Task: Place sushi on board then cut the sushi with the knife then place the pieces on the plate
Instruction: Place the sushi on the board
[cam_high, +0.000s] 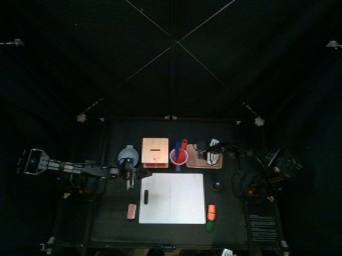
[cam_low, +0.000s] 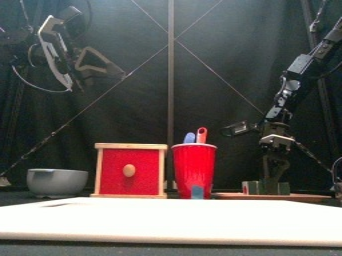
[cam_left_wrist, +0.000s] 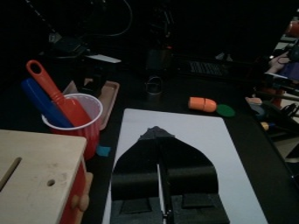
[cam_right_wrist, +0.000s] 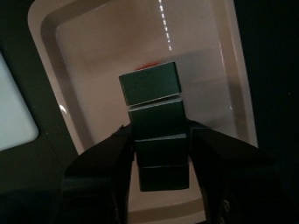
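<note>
The sushi roll (cam_right_wrist: 152, 87) of dark green blocks is seen lying in the pink tray (cam_right_wrist: 216, 70), at the lower right of the front view, not on the white board (cam_high: 174, 195). It is straddled by the right gripper (cam_right_wrist: 160, 137), whose jaws are closed against both its sides. A blue knife (cam_low: 189, 138) and a red knife (cam_low: 202, 131) are stood in the red cup (cam_low: 195, 172), centre frame, beside the wooden box (cam_low: 131, 170). The inside of the blue-grey bowl (cam_low: 56, 180), lower left, is hidden. The left gripper (cam_left_wrist: 156, 133) is held just left of the board, jaws pressed together, nothing gripped.
</note>
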